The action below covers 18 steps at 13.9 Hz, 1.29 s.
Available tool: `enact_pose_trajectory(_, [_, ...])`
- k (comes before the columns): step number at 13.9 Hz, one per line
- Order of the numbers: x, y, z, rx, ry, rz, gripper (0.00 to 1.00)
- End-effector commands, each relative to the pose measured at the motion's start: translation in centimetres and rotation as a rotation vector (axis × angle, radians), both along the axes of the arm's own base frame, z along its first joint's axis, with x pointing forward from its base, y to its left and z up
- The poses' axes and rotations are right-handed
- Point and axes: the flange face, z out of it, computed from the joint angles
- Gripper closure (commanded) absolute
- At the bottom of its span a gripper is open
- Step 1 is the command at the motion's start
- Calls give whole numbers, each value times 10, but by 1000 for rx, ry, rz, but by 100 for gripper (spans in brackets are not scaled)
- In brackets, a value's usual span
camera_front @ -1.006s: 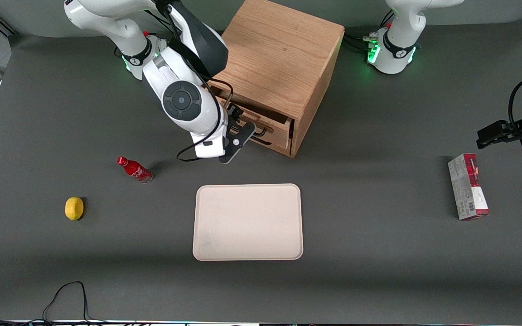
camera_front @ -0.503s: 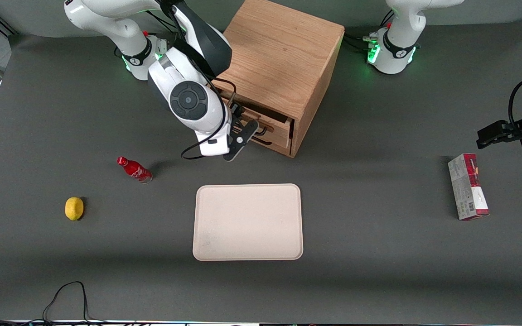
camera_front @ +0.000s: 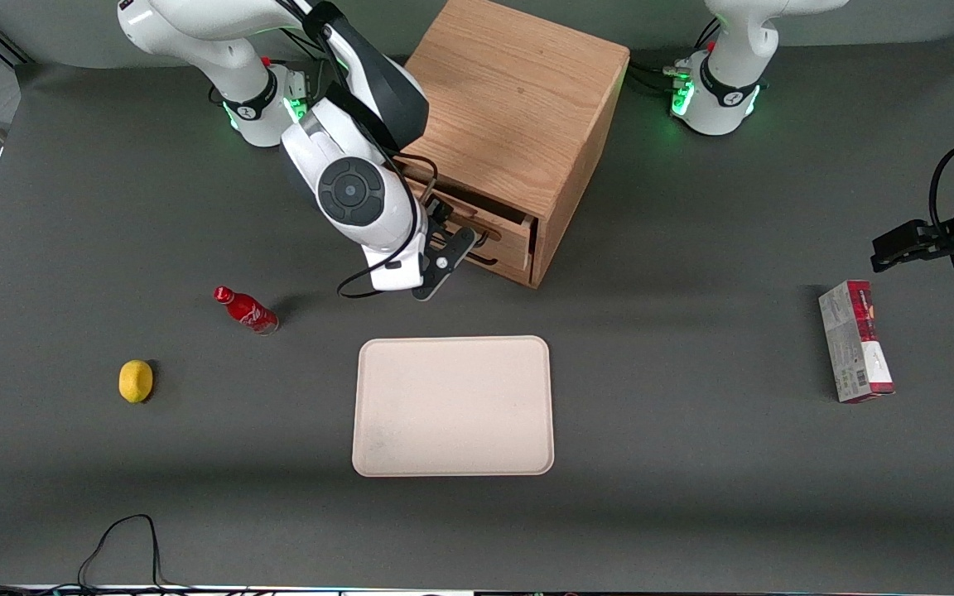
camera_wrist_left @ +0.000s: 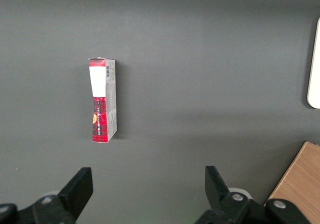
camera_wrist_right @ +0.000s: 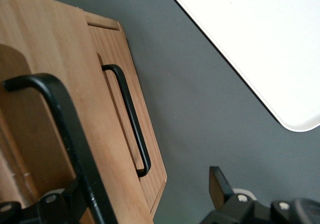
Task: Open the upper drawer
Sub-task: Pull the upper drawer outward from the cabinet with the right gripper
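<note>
Upper drawer (camera_front: 489, 222), light oak with thin black wire handle (camera_wrist_right: 70, 139), sits pulled partway out of the boxy oak cabinet (camera_front: 518, 108) at the table's middle, farther from the front camera than the tray. Lower drawer (camera_wrist_right: 131, 129), same oak with a black handle, is below it. Dark grey table (camera_front: 692, 463) carries everything. Cream rounded rectangular tray (camera_front: 453, 406) lies nearer the camera than the cabinet. Right arm's black two-finger gripper (camera_front: 444, 248) is at the upper drawer's front, fingers spread with the handle between them. Red-and-white carton (camera_front: 855, 341) lies toward the parked arm's end. Red bottle (camera_front: 246, 310) and yellow lemon (camera_front: 136, 381) lie toward the working arm's end.
</note>
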Motion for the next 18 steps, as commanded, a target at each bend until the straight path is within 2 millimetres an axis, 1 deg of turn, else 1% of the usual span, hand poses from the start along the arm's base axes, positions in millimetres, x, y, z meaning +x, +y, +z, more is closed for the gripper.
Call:
enact_pose_trajectory(1, [9, -7, 2, 22, -12, -1, 0])
enact_pose_trajectory(3, [17, -13, 7, 22, -27, -10, 0])
enact_pose_trajectory(4, [20, -15, 4, 19, -26, -12, 0])
enact_pose_trajectory(7, [29, -21, 8, 26, -36, -28, 0])
enact_pose_trajectory(10, [39, -29, 16, 36, -52, -48, 0])
enact_pose_trajectory(11, [40, -29, 16, 38, -58, -48, 0])
enact_pose_trajectory(12, [45, -34, 17, 41, -66, -60, 0])
enact_pose_trajectory(17, [56, -39, 8, 57, -91, -62, 0])
enact_pose_trajectory(18, [61, -43, 9, 59, -96, -68, 0])
